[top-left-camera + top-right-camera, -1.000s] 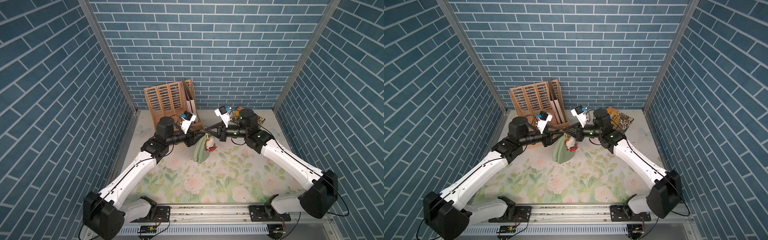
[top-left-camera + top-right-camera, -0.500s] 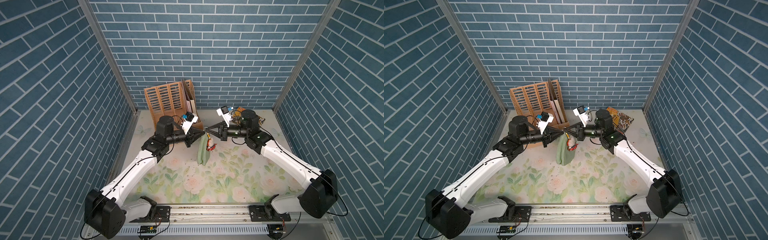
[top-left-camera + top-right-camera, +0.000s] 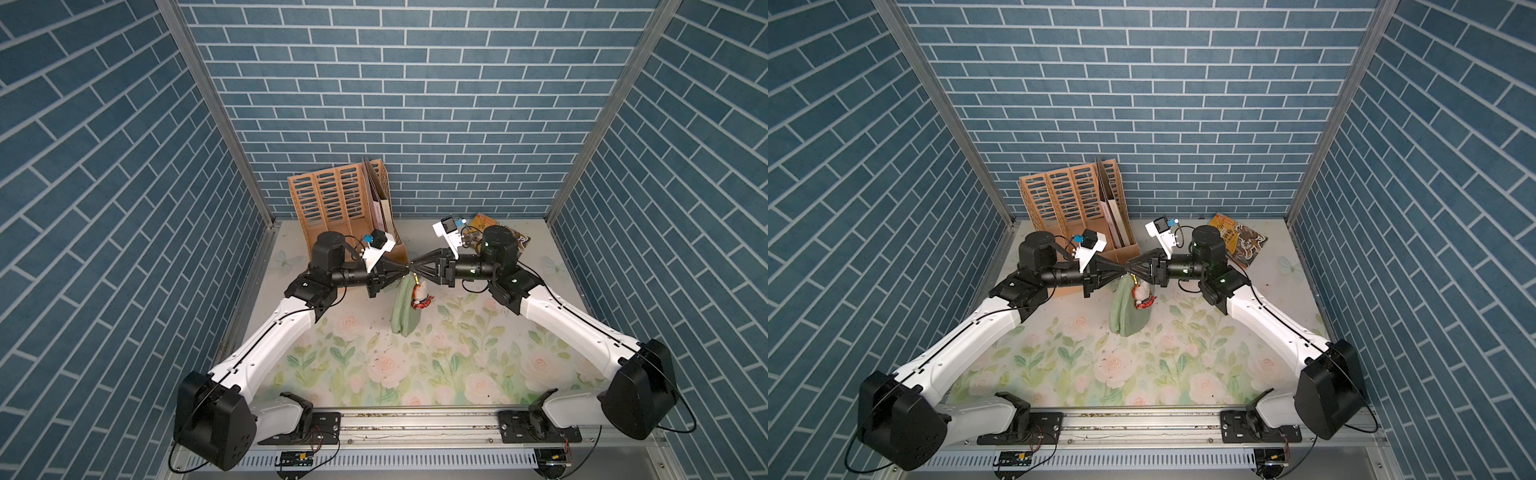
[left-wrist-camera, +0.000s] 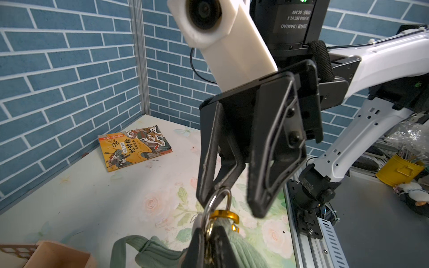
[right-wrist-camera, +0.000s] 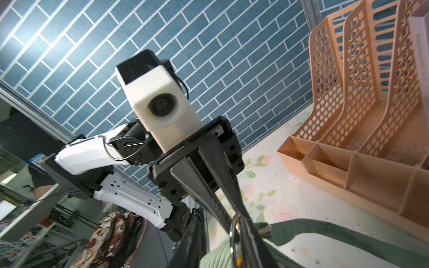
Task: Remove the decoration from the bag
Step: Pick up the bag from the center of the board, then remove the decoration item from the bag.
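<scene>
The sage-green bag hangs by its top between my two arms, its lower end near the floral mat. The decoration, white with a plaid base, dangles against its side. My left gripper is shut on the silver metal ring at the bag's top; the gold clasp hangs on that ring. My right gripper meets it tip to tip, open, with the ring against one finger. In the right wrist view the ring and green strap lie beside my right gripper's finger.
A tan slotted file rack stands at the back left, close behind the left wrist. A yellow illustrated booklet lies at the back right behind the right arm. Brick walls close in three sides.
The left gripper has shut on the ring and the right gripper has opened, letting go. The bag has swung and turned edge-on; both arms stay nearly in place.
</scene>
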